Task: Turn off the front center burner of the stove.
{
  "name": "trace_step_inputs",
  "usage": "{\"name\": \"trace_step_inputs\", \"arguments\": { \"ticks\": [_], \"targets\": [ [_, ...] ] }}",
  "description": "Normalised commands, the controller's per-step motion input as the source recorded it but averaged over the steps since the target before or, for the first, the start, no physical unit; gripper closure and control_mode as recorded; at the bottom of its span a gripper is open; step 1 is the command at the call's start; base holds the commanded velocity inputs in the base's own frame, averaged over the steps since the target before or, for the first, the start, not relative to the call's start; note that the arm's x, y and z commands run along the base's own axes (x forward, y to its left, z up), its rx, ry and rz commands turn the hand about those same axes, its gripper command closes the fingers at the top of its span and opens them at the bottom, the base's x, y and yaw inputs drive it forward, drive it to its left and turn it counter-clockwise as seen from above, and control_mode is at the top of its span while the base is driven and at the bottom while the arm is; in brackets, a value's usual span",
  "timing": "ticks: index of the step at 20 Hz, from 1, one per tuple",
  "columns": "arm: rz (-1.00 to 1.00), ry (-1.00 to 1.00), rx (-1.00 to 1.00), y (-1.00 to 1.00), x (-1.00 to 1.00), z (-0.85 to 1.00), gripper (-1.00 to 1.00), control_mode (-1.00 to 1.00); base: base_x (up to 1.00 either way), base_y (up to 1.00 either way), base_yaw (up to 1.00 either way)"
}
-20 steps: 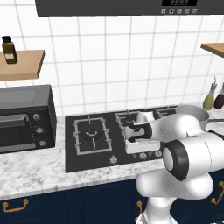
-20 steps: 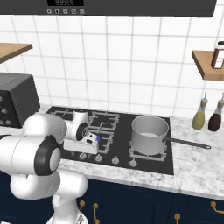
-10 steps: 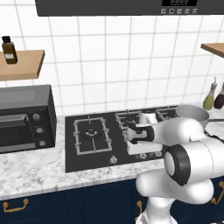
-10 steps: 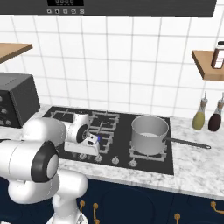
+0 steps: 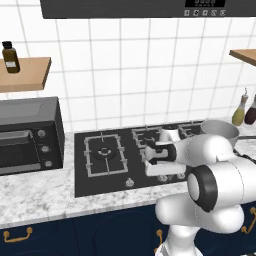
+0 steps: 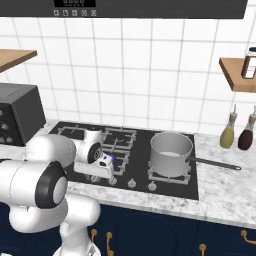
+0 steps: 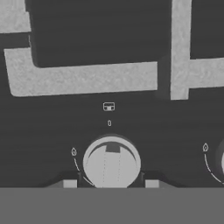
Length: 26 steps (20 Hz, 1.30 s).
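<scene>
The stove (image 5: 85, 182) is a wide black glass cooktop (image 6: 176, 189) set into the marble counter. On the front center burner (image 6: 111, 159) a patch of bright blue shows just beside my wrist; in the left base view my arm hides it. My hand (image 5: 161, 167) hangs low over the row of knobs at the stove's front edge. In the hand view a silver round knob (image 7: 111, 162) sits between the two fingertips (image 7: 70, 183) of my gripper (image 7: 110, 184). A thin gap remains on each side, so the gripper is open. Grey grate bars (image 7: 87, 78) lie beyond the knob.
A steel pot (image 6: 171, 146) with a long handle stands on the right burner. The big grate (image 5: 104, 152) is on the left. A dark toaster oven (image 5: 27, 136) sits left of the stove, and two bottles (image 6: 229, 131) stand by the wall at the right.
My hand has sunk a little lower and nearer the front row of knobs. The blue disc still shows.
</scene>
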Motion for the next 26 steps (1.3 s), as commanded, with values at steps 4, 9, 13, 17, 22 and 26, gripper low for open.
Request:
{"name": "trace_step_inputs", "arguments": {
  "ticks": [4,9,13,17,22,26],
  "targets": [
    [-0.43,0.05,0.06,0.00,0.05,0.00,1.00,-1.00,0.00,0.00,0.00],
    [-0.63,0.02,0.09,-0.01,0.00,0.00,1.00,-1.00,0.00,0.00,0.00],
    [-0.76,0.11,0.06,0.00,0.12,-0.07,1.00,-1.00,0.00,0.00,0.00],
    [-0.82,0.15,0.06,0.00,0.20,0.00,1.00,-1.00,0.00,0.00,0.00],
    [-0.86,0.21,0.07,0.00,0.10,0.00,1.00,-1.00,0.00,0.00,0.00],
    [-0.88,0.24,0.08,0.00,0.00,0.00,1.00,-1.00,0.00,0.00,0.00]
  ]
}}
